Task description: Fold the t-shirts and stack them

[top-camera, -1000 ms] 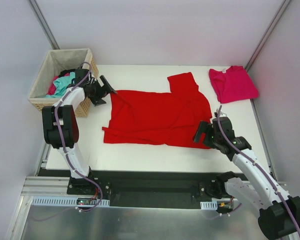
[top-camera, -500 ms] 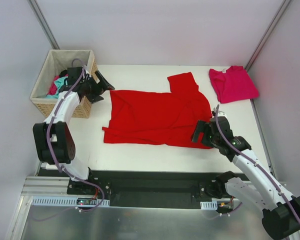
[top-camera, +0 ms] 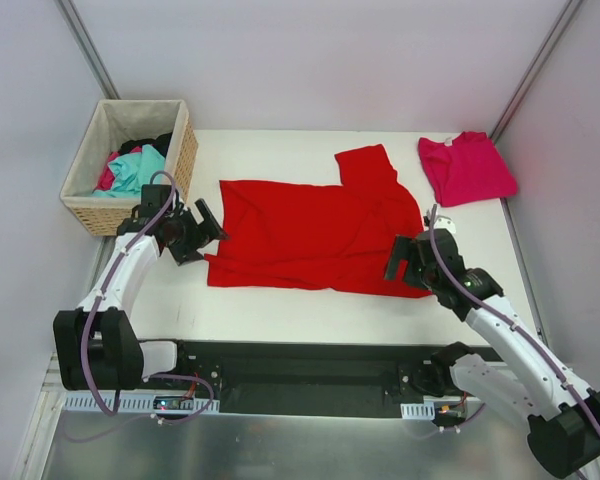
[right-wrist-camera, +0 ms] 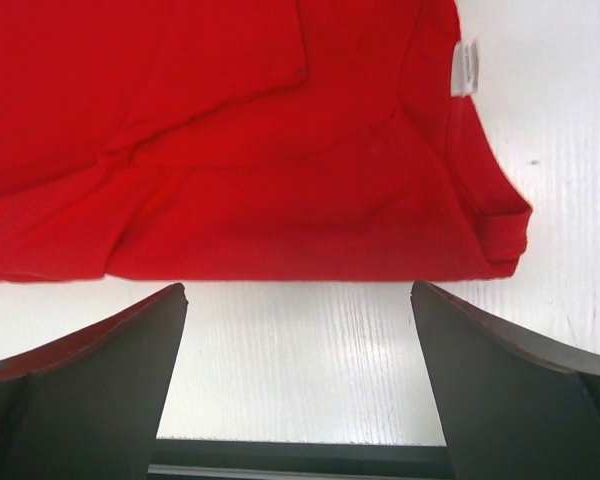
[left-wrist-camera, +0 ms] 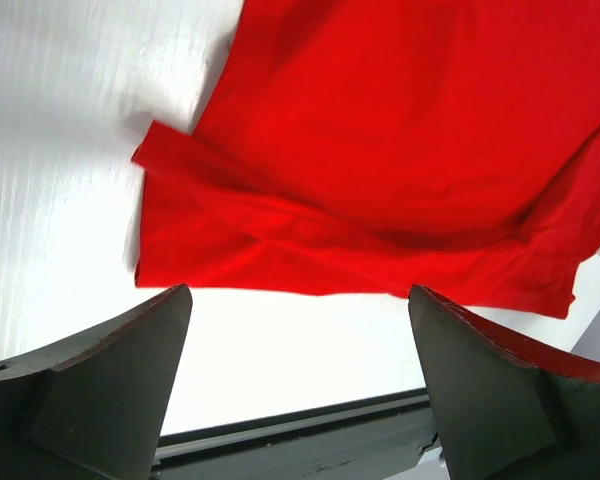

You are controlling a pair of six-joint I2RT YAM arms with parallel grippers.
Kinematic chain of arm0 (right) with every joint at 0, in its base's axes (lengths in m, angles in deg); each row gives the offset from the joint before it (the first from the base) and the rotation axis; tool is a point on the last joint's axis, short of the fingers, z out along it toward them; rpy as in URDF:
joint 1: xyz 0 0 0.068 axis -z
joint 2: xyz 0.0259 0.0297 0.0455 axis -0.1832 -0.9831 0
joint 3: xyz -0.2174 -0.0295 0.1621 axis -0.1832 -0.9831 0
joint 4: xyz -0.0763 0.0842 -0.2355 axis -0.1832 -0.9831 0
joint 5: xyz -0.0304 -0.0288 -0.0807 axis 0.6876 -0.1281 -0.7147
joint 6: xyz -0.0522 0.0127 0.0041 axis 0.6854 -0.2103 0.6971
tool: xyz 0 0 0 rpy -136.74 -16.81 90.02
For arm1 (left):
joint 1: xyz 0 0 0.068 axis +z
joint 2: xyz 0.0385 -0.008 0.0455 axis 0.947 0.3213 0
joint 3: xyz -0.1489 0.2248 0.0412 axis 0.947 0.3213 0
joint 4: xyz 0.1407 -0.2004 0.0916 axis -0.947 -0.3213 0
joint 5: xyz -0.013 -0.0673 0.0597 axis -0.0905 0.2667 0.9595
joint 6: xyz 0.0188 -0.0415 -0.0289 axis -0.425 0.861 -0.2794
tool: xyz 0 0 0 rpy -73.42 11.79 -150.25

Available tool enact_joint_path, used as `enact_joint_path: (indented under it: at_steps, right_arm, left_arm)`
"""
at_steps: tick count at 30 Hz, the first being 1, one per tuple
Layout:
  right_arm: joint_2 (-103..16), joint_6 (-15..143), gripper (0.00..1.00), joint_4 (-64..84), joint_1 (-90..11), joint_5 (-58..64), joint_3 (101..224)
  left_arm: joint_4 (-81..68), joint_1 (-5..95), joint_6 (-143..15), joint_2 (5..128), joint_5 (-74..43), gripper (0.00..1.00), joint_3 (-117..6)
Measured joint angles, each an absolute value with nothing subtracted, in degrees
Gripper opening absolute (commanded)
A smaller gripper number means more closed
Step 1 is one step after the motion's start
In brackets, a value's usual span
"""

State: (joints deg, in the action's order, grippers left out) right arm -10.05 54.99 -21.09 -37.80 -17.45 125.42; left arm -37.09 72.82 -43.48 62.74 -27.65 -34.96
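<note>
The red t-shirt (top-camera: pixel 315 230) lies partly folded in the middle of the white table, one sleeve sticking out at the back. It also shows in the left wrist view (left-wrist-camera: pixel 380 170) and the right wrist view (right-wrist-camera: pixel 230 140), where a white label (right-wrist-camera: pixel 464 68) shows. The magenta-pink t-shirt (top-camera: pixel 465 167) lies folded at the back right corner. My left gripper (top-camera: pixel 202 232) is open and empty at the red shirt's near left corner. My right gripper (top-camera: pixel 405 262) is open and empty at its near right corner.
A wicker basket (top-camera: pixel 95 215) with teal, pink and dark clothes stands at the back left, on the table. The table's front edge (top-camera: pixel 310 342) runs just before both grippers. Grey walls close in on both sides.
My left gripper has swung from beside the basket at the shirt's far left corner down toward its near left corner. My right gripper has shifted slightly along the near right corner.
</note>
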Motion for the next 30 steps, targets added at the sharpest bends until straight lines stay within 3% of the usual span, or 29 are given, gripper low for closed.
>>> enact_joint_path:
  at_steps: [10,16,19,23,28,30]
  right_arm:
    - [-25.07,57.94,0.99,-15.85,-32.18,-16.77,133.31]
    - [-36.22,58.81,0.91,-10.75,-29.93,-11.92,135.76]
    - [-41.62,58.81,0.81,-8.57,-29.8,-9.67,137.47]
    - [-46.31,58.62,0.56,-6.58,-29.8,-7.51,139.68]
    - [-49.86,58.18,0.43,-4.48,-29.8,-6.74,141.31]
    - [-50.36,58.16,0.43,-4.33,-29.8,-6.76,141.31]
  left_arm:
    - [-38.56,72.8,-43.63,60.88,-26.17,0.9,-33.37]
    - [-38.64,72.8,-43.61,60.01,-23.06,0.9,-31.29]
    - [-38.58,72.8,-43.54,61.08,-21.9,0.89,-30.98]
    - [-38.27,72.8,-43.08,64.16,-21.05,0.88,-30.98]
    - [-37.99,72.8,-41.84,65.75,-20.16,0.88,-30.98]
    - [-37.72,72.8,-41.62,65.89,-20.18,0.88,-31.0]
